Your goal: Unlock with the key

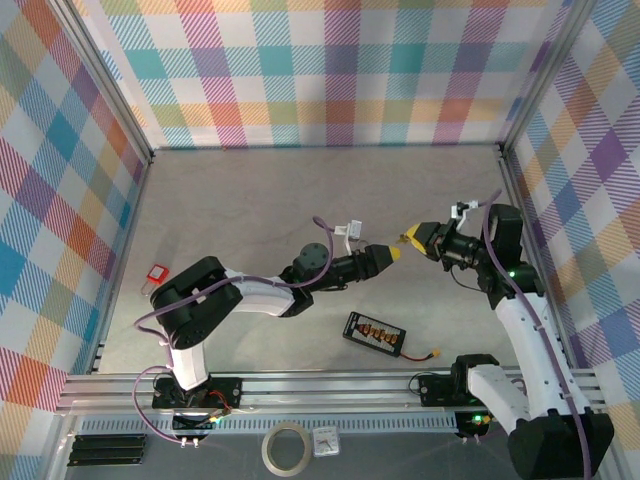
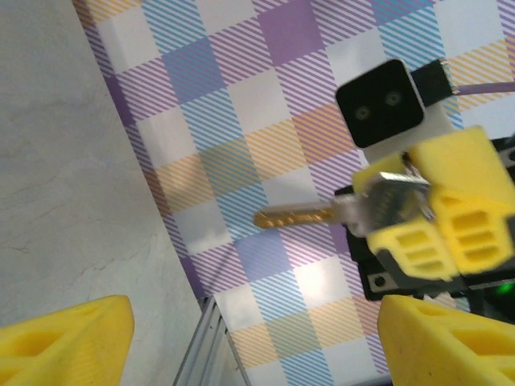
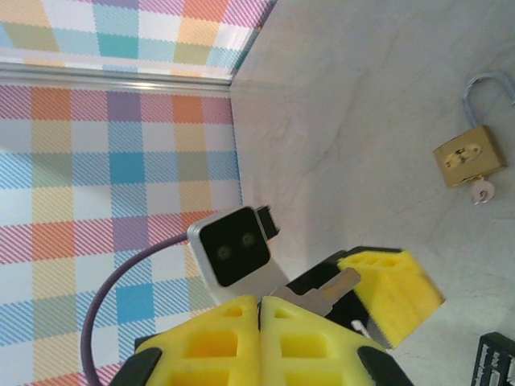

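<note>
Mid-air over table (image 1: 250,200): R gripper (image 2: 398,211) pinching key (image 2: 294,215); L gripper (image 1: 393,254) spread.

No legible text or numbers, markings on the black board (image 1: 375,333) too small to read

The key (image 3: 322,293) was thin bare metal, silvery near the head with a brassy gold blade. The yellow fingers (image 3: 217,338) at the bottom of the right wrist view looked like matt moulded plastic with ribbed slots. At upper right there, the brass padlock (image 3: 469,157) had a satin golden body and a glossy steel shackle. The table (image 1: 300,200) was matt, faintly mottled grey. The walls (image 1: 330,70) carried a matt printed check, framed by brushed metal rails (image 1: 300,385).
</note>
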{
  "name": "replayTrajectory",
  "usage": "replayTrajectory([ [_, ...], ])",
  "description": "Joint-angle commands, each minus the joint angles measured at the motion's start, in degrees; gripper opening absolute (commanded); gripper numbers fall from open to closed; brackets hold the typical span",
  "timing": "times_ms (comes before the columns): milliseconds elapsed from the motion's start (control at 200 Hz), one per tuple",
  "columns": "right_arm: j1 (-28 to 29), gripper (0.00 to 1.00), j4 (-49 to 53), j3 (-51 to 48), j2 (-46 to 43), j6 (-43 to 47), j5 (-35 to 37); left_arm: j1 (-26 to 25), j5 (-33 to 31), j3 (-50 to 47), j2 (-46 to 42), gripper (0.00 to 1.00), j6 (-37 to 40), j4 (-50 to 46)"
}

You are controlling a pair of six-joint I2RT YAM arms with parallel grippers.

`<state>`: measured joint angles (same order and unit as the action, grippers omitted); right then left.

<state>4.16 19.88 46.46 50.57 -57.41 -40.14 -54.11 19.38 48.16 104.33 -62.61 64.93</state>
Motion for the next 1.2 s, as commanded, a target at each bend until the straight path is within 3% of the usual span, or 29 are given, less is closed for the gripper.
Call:
replayTrajectory([
  [0, 2.0, 0.00, -2.4, -1.7, -1.7, -2.9, 0.3, -0.5, -2.1, 1.8, 0.0, 0.80, 0.5, 6.0],
  [680, 9.7, 0.00, -9.2, -7.1, -2.9, -8.7, 5.2, 0.1, -1.5, 0.4, -0.7, 0.77, -2.6, 11.5],
  [1195, 10.2, 0.00, -13.4, -10.2, -1.7, -11.0, 5.2, 0.9, -0.6, -0.2, -1.1, 0.73, -3.8, 11.1],
])
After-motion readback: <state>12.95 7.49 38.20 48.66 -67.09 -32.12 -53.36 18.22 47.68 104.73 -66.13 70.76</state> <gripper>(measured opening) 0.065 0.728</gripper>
